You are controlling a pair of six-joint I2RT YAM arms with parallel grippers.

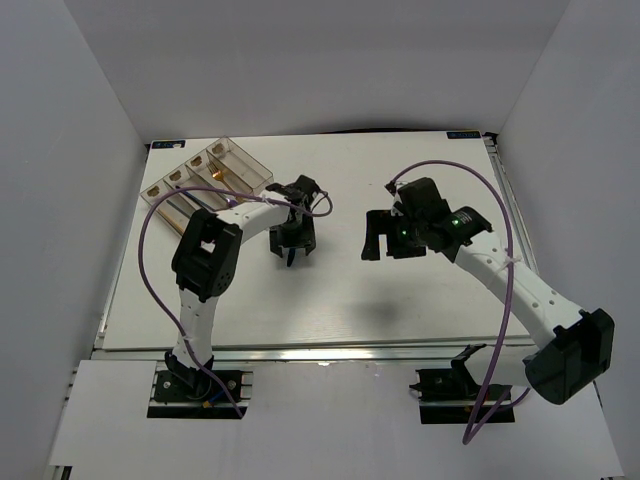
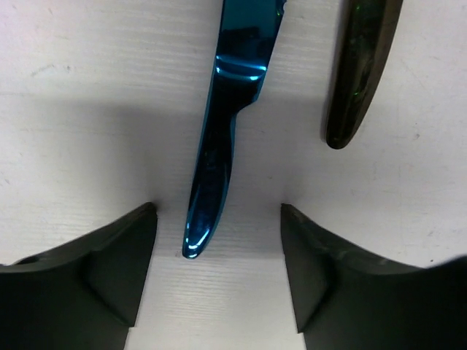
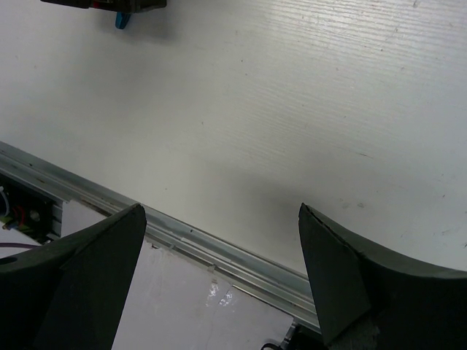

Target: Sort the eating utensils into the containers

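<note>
A blue knife [image 2: 219, 138] lies flat on the white table, its handle tip reaching between my left gripper's fingers. My left gripper [image 2: 219, 213] is open just above the table, straddling that tip with a gap on each side, nearer the left finger [image 2: 124, 248]. A dark utensil handle [image 2: 357, 73] lies to the knife's right, outside the fingers. From above, my left gripper [image 1: 292, 250] points down at mid-table and hides most of both utensils. The clear organiser tray [image 1: 245, 165] with tan labels sits at the back left. My right gripper [image 3: 219, 215] hangs open and empty, also seen in the top view [image 1: 385, 245].
The table's metal front rail [image 3: 219, 251] runs under my right gripper, with a lower white panel [image 3: 182, 306] beyond it. White walls enclose the table on three sides. The left arm's purple cable [image 1: 150, 270] loops out to the left.
</note>
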